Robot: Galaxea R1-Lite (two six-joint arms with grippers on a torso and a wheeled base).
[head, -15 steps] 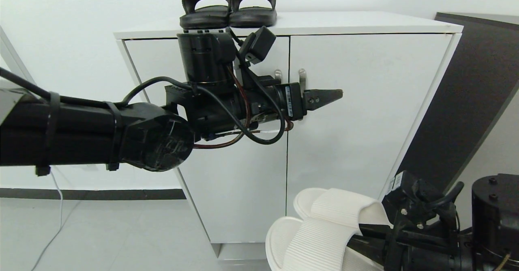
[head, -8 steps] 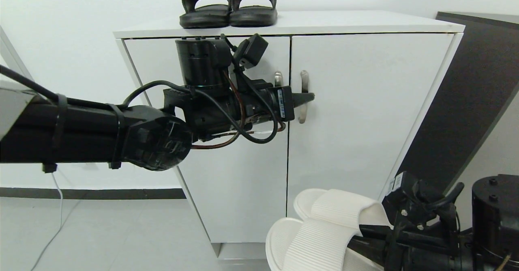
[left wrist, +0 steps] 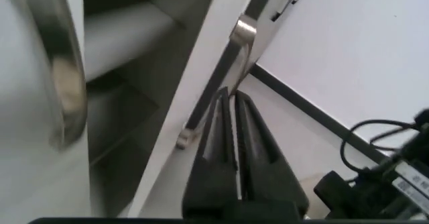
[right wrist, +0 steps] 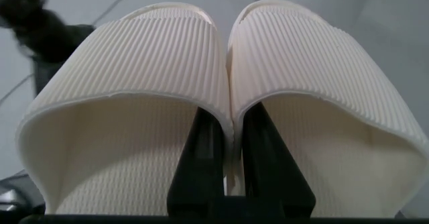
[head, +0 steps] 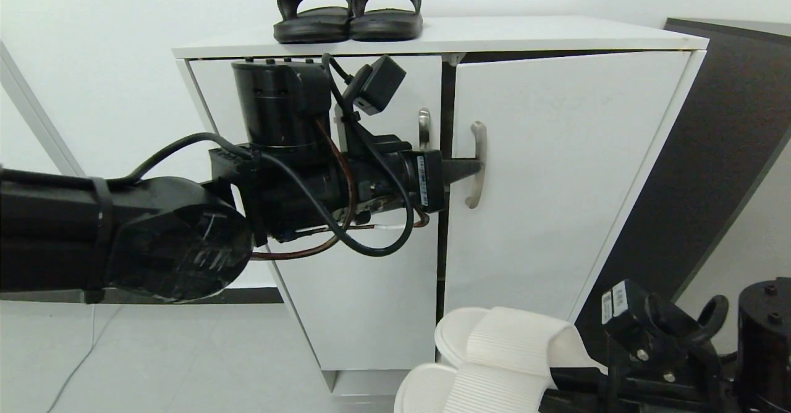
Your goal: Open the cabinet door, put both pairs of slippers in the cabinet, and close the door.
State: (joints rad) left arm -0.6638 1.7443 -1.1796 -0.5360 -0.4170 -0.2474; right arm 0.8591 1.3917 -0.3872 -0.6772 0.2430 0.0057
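Hooking the upright handle [head: 478,135] of the ajar right cabinet door [head: 556,172], the left gripper [head: 468,168] points right across it, jaws pressed together. Low and near, the right gripper [right wrist: 231,127] pinches the white slippers [head: 494,351]. The black slippers [head: 349,8] sit on the cabinet top [head: 556,33].

In the head view the cabinet [head: 556,33] fills the middle and upper right. One pair [head: 349,8] sits on its top at upper centre, near the front edge. The left door [head: 346,302] lies flush and the right door [head: 556,184] stands ajar, with a gap between them. The left handle [head: 424,127] and right handle [head: 477,166] flank that gap. The left gripper [head: 469,167] comes in from the left, its tips touching the right handle. The second pair [head: 494,351] is at lower centre-right, before the cabinet's foot, on the right gripper [right wrist: 229,127], one finger inside each slipper.
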